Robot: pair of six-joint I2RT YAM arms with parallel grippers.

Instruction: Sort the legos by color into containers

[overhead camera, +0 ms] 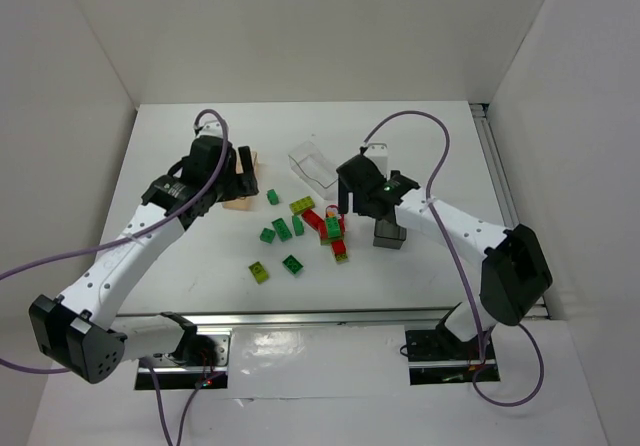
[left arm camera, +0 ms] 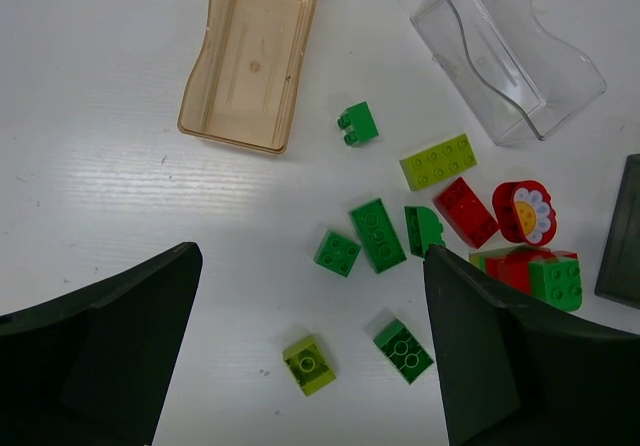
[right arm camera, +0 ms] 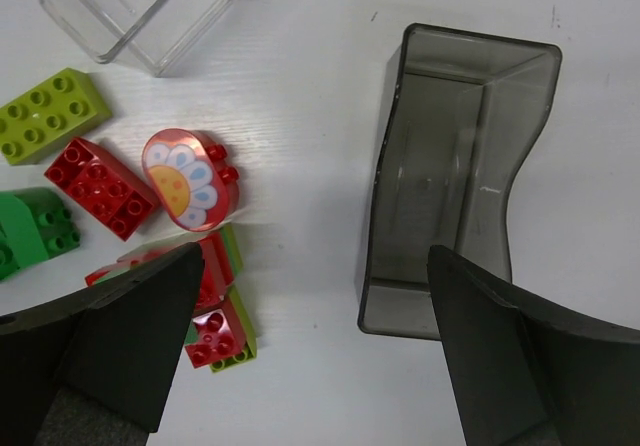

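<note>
Left wrist: my left gripper (left arm camera: 310,256) spread wide above green bricks (left arm camera: 377,234); tan tub (left arm camera: 195,86) beyond them
Right wrist: my right gripper (right arm camera: 315,256) spread; smoky grey tub (right arm camera: 385,186) near red flower brick (right arm camera: 188,179)

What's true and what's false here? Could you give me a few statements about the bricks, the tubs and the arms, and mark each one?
1. The tan tub has nothing in it. True.
2. The right fingers are clamped on a brick. False: they are spread open and hold nothing.
3. The dark grey tub holds several bricks. False: it is empty.
4. A round red piece with a flower face lies on the table, outside every tub. True.
</note>
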